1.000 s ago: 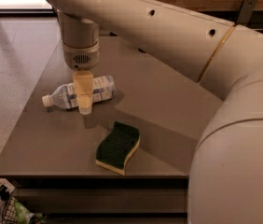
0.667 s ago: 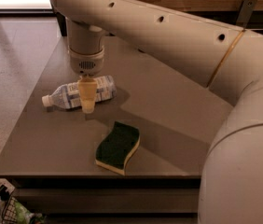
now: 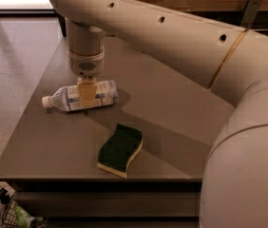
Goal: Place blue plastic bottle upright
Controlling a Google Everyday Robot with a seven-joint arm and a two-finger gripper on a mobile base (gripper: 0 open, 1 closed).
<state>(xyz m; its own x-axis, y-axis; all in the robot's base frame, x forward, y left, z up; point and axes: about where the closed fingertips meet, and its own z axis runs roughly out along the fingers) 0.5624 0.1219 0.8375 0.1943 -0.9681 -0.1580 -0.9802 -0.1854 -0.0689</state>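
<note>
- Bottom left corner, nearest: one wire basket (image 3: 11,216) on the floor (image 3: 10,70), something green inside it. What the green thing is cannot be told.
- Right foreground: one arm (image 3: 248,165), cream-coloured, its bulky near segment filling the lower right. One thin gold band (image 3: 229,56) rings it higher up. Four small dark holes in a row along the upper link.
- One table (image 3: 43,151), grey-brown top, its front edge running across the lower part of the view.
- One sponge (image 3: 120,149) near the front edge, flat on the table. Dark green face up, yellow layer showing beneath, wavy outline. It is apart from everything else.
- One bottle (image 3: 63,99) behind the sponge, left of the table's centre. It lies on its side, not upright. One white cap (image 3: 45,100) points left, and the base points right. Clear bluish plastic, white label with print around its middle.
- One gripper (image 3: 87,99), pointing straight down from the wrist, is set over the bottle's middle. Its yellowish tip overlaps the label on the side facing the camera. Whether it is clamped on the bottle or loose cannot be told.
- Shadow of the arm falls across the table, right of the bottle.
- Farthest: one metal bracket (image 3: 250,11) at the upper right, against a dark wall.
</note>
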